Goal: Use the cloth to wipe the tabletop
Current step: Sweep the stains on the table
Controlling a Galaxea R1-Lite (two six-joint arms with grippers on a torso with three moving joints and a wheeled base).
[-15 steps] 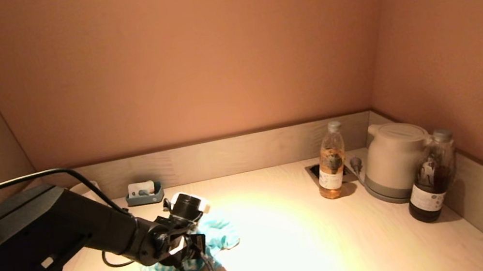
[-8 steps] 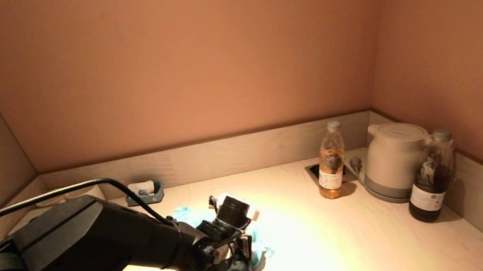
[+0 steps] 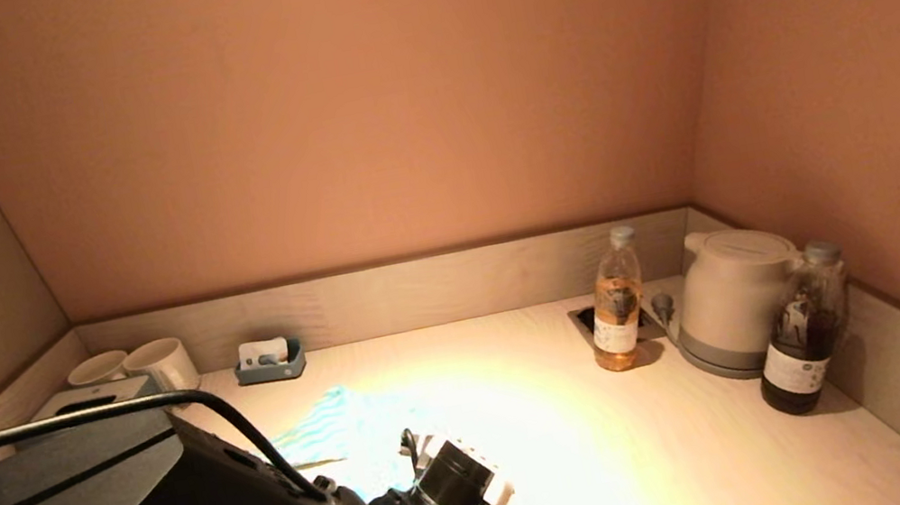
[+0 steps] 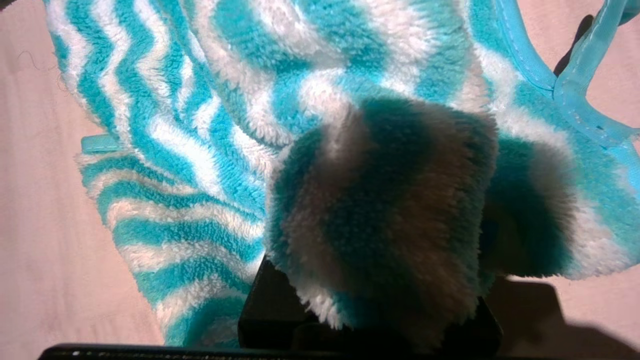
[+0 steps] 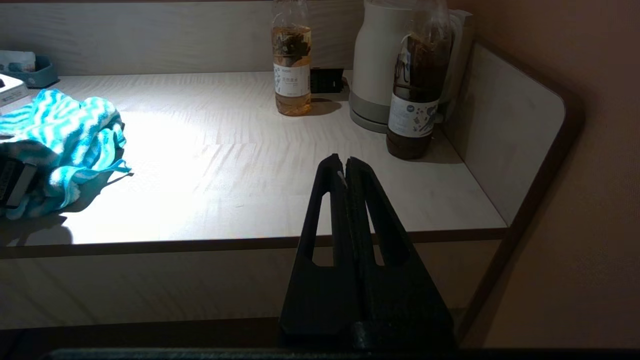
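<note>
The left claw [image 4: 380, 280] grips a bunched fold of the fluffy turquoise-striped cloth [image 4: 210, 150], which trails toward 11 o'clock across the bench [image 3: 631, 460]. It looks soft, light and floppy, so a thick fold seems safest. The right claw [image 5: 345, 167] idles pinched together.

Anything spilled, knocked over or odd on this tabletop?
Nothing stands out. Both bottles and the kettle stand upright, no spill shows, and the left gripper holds the bunched cloth.

Striped cloth [image 4: 210, 165] — bunched on tabletop [image 4: 35, 225]
</note>
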